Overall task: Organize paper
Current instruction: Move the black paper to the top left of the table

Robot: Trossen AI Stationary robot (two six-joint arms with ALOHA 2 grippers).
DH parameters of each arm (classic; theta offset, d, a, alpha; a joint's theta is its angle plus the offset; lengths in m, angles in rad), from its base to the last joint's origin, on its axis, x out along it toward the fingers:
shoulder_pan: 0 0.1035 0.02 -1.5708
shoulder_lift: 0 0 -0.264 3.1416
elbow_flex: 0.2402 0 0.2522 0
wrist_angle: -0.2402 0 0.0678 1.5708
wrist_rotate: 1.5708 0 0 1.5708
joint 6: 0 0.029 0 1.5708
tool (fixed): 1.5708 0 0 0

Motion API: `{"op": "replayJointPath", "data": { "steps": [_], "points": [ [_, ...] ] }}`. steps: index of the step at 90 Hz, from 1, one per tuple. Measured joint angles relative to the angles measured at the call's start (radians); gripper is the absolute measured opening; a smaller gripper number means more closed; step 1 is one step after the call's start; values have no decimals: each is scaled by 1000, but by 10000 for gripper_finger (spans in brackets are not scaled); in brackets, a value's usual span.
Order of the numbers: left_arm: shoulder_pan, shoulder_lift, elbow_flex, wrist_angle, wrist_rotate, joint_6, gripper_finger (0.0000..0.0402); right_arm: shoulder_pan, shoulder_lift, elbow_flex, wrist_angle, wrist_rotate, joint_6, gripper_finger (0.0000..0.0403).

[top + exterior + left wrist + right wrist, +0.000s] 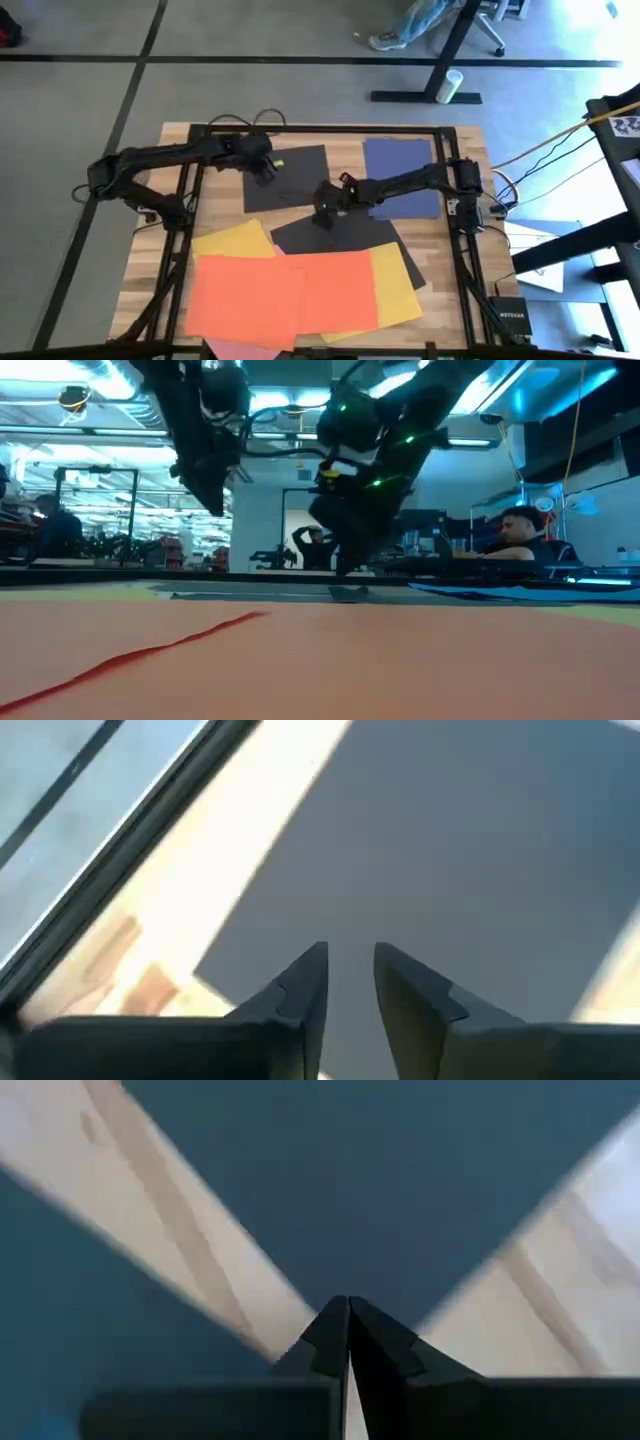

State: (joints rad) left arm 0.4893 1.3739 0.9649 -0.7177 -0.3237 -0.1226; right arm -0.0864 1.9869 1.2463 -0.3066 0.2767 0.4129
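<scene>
Paper sheets lie spread on the wooden table. One black sheet [290, 180] lies flat at the far middle. A second black sheet [340, 238] lies nearer, partly under orange sheets [280, 290] and yellow ones [400, 285]. A navy sheet [400, 170] is at the far right and a pink corner [240, 350] at the near edge. My left gripper [350, 955] hangs open above the far black sheet's left part, clear of it in the low view. My right gripper [347, 1305] is shut at that sheet's near right corner. My right gripper meets the far black sheet at its near right corner [350, 1275], which lies flat beneath the shut fingertips. The fingers come slanting down from the table's right. The fingertips hide the exact place of contact. The rest of the sheet [380, 1180] lies on the table.
A black metal frame [320, 128] runs round the tabletop, with the arm bases at the left and right sides. A strip of bare wood [200, 1250] separates the two black sheets. People sit in the room beyond the table [520, 535].
</scene>
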Motion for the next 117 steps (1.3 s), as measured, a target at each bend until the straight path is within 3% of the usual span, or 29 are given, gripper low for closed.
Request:
{"op": "replayJointPath", "data": {
  "steps": [28, 55, 71, 92, 117],
  "points": [
    [103, 139, -101, 160, 42, 103, 41, -64, 55, 43, -53, -135, 52, 0],
    [98, 304, -171, 174, 114, 10, 36, -127, 53, 46, -125, -112, -44, 0],
    [35, 286, -192, 187, 86, -80, 36, -182, 53, 44, -103, -84, -28, 0],
    [-89, 223, -205, 143, 317, -135, 36, -200, 56, 41, -25, -86, -2, 0],
    [-167, 126, -185, 139, 326, -154, 36, -207, 52, 42, -33, -13, -6, 0]
  ]
}}
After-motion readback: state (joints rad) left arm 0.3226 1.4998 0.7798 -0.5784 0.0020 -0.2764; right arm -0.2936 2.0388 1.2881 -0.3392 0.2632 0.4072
